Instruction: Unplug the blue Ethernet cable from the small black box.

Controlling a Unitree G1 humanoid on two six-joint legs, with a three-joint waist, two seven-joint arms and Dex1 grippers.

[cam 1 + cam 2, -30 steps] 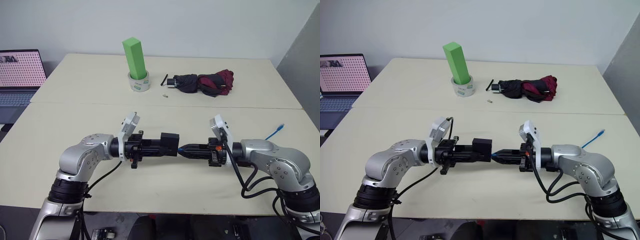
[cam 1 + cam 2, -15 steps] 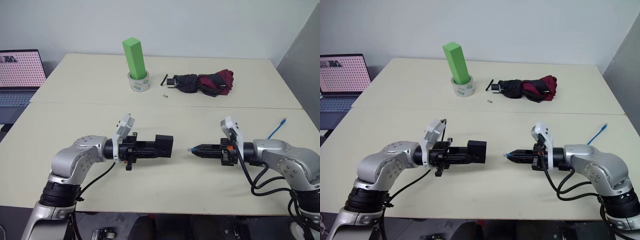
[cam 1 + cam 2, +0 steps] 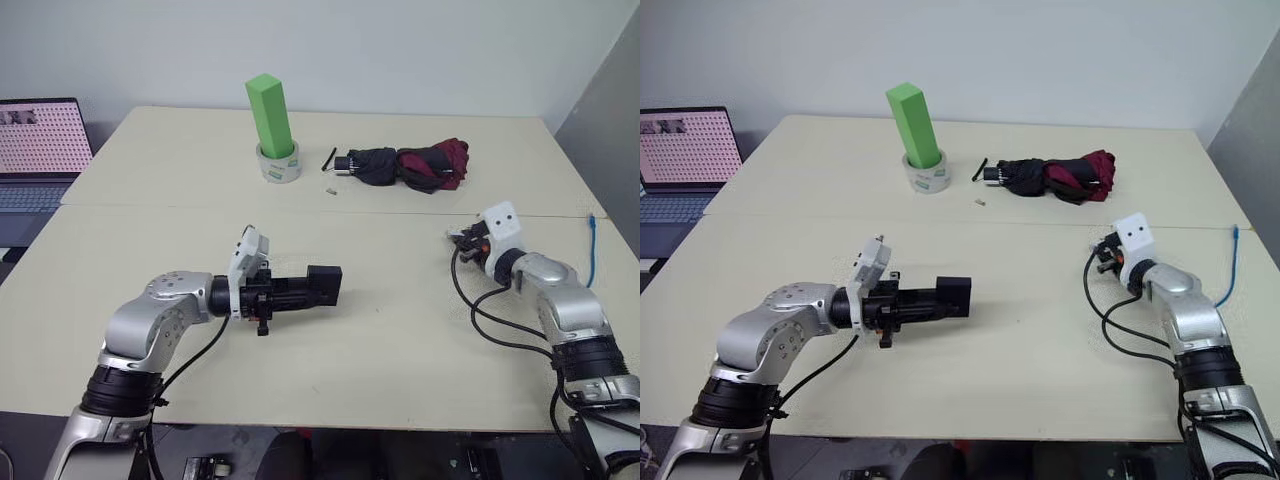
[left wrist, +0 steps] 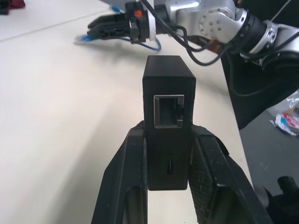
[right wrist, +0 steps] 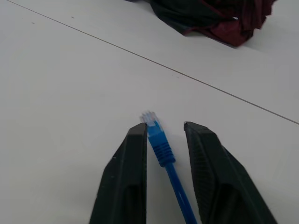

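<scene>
While an umbrella (image 3: 410,166) lies beyond, the left gripper (image 4: 169,154) clamps the small black box (image 4: 167,91); the right gripper (image 5: 163,128) stands parted around the blue Ethernet cable (image 5: 161,144).

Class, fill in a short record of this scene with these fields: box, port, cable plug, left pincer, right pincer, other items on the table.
box: small black box, clamped in left pincer
port: empty, facing away from the pincer
cable plug: blue Ethernet cable plug free of the box, lying between the right pincer's fingers
left pincer: shut on the box
right pincer: open
other items: green block standing in tape roll, folded umbrella
</scene>
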